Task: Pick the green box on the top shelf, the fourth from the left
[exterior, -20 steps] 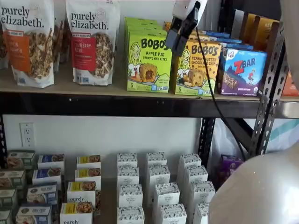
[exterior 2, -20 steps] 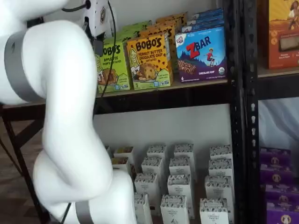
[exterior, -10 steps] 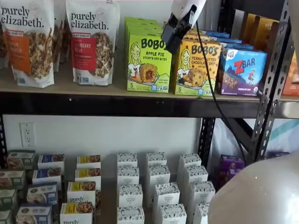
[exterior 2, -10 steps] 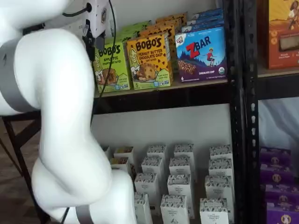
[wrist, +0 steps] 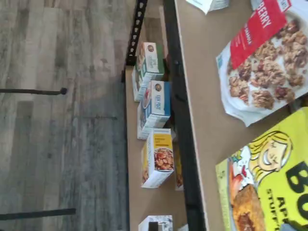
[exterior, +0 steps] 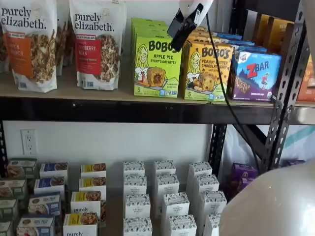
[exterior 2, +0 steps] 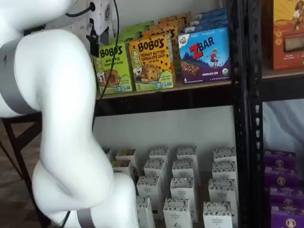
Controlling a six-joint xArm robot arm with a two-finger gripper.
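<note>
Tan board of the top shelf (exterior: 69,88) carries 2 granola bags (exterior: 98,44) at left. Next we note the green box (exterior: 156,64), upright at the front edge. Gripper (exterior: 183,27) hangs above its upper right corner, apparently not touching; jaws likely open, fingers seen side-on.

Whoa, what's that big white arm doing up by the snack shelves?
A white robot arm is reaching toward the top shelf to take the green box, the lime Bobo's apple pie carton. Its gripper hangs in front of the box's upper right corner, beside the orange Bobo's box. Nothing is held yet, and the green box stands in its row on the shelf. The fingers are seen side-on, so the shelf views do not show a gap between them.
</note>
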